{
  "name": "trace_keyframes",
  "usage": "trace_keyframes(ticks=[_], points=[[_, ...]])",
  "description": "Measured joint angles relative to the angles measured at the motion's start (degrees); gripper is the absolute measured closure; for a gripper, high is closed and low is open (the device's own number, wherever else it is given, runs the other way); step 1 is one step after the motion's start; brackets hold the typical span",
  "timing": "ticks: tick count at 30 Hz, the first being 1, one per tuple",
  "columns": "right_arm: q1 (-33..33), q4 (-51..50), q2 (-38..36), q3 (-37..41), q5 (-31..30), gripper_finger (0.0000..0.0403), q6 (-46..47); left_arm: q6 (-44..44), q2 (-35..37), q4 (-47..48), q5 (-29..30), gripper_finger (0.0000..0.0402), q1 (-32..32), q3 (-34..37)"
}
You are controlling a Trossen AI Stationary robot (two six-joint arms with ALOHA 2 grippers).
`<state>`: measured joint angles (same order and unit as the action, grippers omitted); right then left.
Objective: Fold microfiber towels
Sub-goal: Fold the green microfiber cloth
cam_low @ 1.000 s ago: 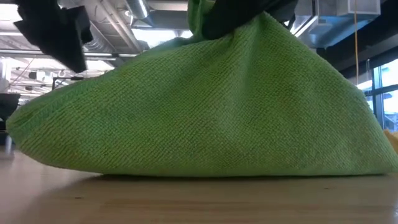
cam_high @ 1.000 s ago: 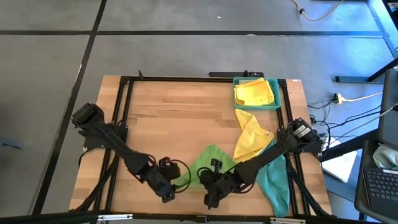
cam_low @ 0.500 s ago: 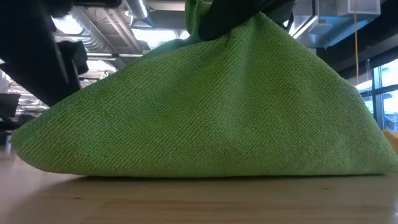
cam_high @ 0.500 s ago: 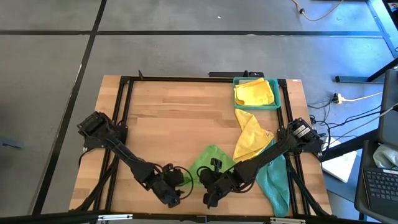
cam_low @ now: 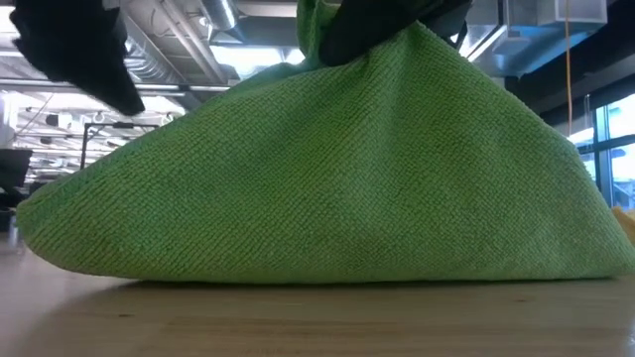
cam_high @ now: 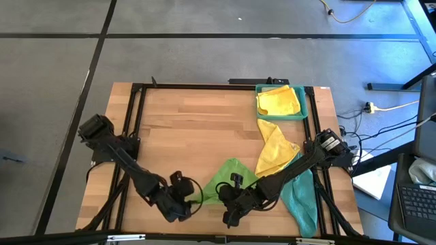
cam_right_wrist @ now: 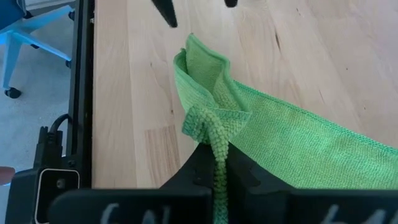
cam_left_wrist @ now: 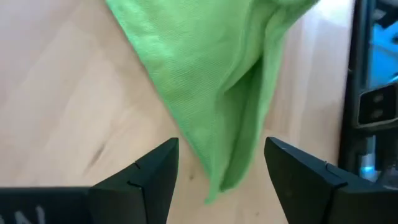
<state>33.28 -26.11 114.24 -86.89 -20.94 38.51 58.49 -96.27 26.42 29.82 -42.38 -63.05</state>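
Bright green towel (cam_high: 228,178) near the front edge of the wooden table (cam_high: 191,129), between the two grippers, one corner pulled up into a peak. From table height, a broad green tent (cam_low: 327,188) resting on the wood, its top pinched in a dark gripper. Right gripper (cam_high: 230,216) clenched on that raised green corner; in its wrist view, fabric bunched between the closed fingers (cam_right_wrist: 214,163), the rest trailing away flat across the boards. Left gripper (cam_high: 182,208) just beside the towel's free corner, fingers spread wide, holding nothing; in its wrist view the folded green tip (cam_left_wrist: 230,124) lying between the two dark fingers (cam_left_wrist: 149,174) without clear contact.

Yellow towel (cam_high: 276,148) draped loosely on the table's right side, running from the tray toward the right arm, partly hidden beneath it. Second yellow towel (cam_high: 279,101) lying crumpled inside the teal plastic tray (cam_high: 260,116) at the back right corner. Teal towel (cam_high: 300,197) lying on the tabletop at the right front, inside the frame rail, next to the right arm's base. Pale olive towel not identifiable in these views.

Black frame rails (cam_high: 139,102) bordering the tabletop on all sides.
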Motion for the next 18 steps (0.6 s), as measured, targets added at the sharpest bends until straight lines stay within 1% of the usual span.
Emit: trace_keyframes(ticks=[4,6,10,14,16,18], points=[[0.0,0.02,0.03,0.0,0.0,0.0383,-0.02,-0.99,-2.34,-3.32,-0.2,0.0171,0.24,0.0],[0.0,0.03,0.05,0.0,-0.01,0.0381,-0.01,-1.36,-3.41,-8.26,-1.2,0.0171,0.75,-0.01],[0.0,0.04,0.07,0.0,0.01,0.0392,0.01,-3.47,-5.99,-15.07,-4.97,0.0171,1.88,-0.02],[0.0,0.07,0.07,0.0,0.02,0.0396,0.01,-3.56,-9.0,-15.22,-10.81,0.0171,2.94,-0.02],[0.0,0.07,0.07,0.0,0.03,0.0389,0.12,-3.34,-9.58,-15.12,-12.34,0.0171,3.17,0.0],[0.0,0.07,0.09,0.0,0.04,0.0383,0.28,-2.43,-9.48,-15.62,-12.67,0.0171,3.33,-0.02]])
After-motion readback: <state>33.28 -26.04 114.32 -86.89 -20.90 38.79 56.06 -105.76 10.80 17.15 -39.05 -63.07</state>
